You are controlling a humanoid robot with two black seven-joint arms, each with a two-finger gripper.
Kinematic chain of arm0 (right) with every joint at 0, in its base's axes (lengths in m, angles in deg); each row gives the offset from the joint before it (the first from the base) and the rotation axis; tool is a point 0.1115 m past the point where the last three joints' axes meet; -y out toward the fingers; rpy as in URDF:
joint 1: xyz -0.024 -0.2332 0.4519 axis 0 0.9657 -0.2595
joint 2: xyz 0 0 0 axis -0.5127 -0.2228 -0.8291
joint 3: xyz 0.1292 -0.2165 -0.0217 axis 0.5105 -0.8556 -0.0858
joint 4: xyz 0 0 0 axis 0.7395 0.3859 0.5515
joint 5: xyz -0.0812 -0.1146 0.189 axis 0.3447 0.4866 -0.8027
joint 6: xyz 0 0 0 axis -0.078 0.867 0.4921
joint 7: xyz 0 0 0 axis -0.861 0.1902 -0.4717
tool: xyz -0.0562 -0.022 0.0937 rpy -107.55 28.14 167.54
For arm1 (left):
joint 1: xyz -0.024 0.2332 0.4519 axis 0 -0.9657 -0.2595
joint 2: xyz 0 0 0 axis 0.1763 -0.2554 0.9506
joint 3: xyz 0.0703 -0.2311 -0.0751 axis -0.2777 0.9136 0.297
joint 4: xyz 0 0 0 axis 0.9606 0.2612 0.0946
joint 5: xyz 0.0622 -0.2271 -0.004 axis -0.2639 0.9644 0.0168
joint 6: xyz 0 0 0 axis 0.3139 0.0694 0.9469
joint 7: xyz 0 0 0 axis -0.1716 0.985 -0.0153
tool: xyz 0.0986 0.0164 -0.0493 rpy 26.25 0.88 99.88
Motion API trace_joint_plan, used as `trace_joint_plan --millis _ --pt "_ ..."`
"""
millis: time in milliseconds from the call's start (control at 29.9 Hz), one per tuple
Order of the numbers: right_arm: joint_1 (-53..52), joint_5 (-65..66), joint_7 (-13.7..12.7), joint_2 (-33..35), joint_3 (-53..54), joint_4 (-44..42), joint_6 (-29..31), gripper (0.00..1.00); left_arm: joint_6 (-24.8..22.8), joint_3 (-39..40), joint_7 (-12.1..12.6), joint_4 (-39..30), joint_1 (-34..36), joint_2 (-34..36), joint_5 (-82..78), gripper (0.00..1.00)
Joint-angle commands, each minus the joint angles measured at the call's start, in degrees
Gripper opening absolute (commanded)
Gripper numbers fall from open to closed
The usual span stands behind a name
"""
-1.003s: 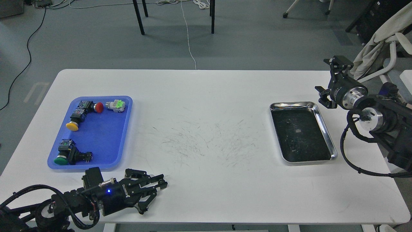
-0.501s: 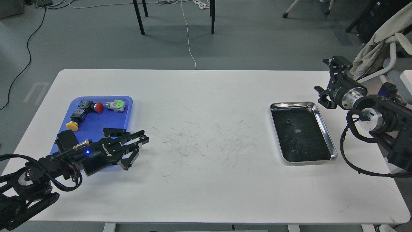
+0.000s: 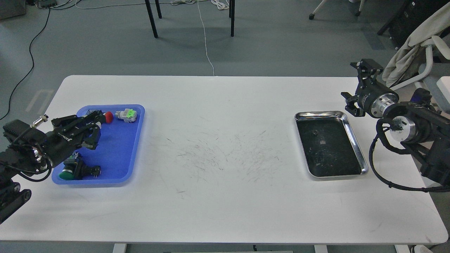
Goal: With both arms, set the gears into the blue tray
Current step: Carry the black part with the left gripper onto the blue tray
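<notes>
The blue tray [image 3: 119, 151] lies at the table's left and holds several push-button switches. My left gripper [image 3: 99, 131] hovers over the tray's left half, nearly closed, with nothing visible between its fingers. It hides the yellow-capped switch. One tiny dark gear [image 3: 314, 132] lies in the steel tray [image 3: 355, 140] at the right. I cannot pick out a second gear among the specks there. My right gripper [image 3: 355, 82] hangs open and empty just beyond that tray's far right corner.
A red-capped switch [image 3: 108, 117], a white-and-green one [image 3: 126, 115] and a green-capped one [image 3: 68, 172] sit in the blue tray. The white table [image 3: 225, 116] shows scuff marks in the middle. A chair with cloth [image 3: 411, 52] stands behind the right arm.
My left arm swung from the table's front edge up and left, ending over the blue tray. The right gripper crept slightly up and left.
</notes>
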Motion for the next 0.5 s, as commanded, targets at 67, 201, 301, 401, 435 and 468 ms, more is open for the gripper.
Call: trace_joint_plan --millis 67,201,301,401,435,468 --pt "-0.10 0.00 0.00 0.00 -0.01 0.04 0.00 0.97 0.05 -1.51 -0.01 0.46 -0.61 -0.66 0.18 0.09" --pt "-0.01 0.00 0.00 0.00 -0.01 0.03 0.00 0.97 0.05 -2.92 -0.01 0.46 -0.53 -0.93 0.45 0.09" --pt "-0.01 0.00 0.00 0.00 -0.01 0.04 0.00 0.97 0.05 -4.41 -0.01 0.46 -0.09 -1.10 0.54 0.09" --pt "-0.10 0.00 0.00 0.09 -0.01 0.04 0.00 0.97 0.05 -4.59 -0.01 1.68 0.26 -1.98 0.45 0.09" --pt "-0.10 0.00 0.00 0.09 -0.01 0.04 0.00 0.97 0.05 -4.50 -0.01 2.73 0.44 -2.33 0.45 0.09" --pt "-0.10 0.00 0.00 0.18 -0.01 0.04 0.00 0.97 0.05 -4.59 -0.01 3.88 0.88 -3.20 0.45 0.09"
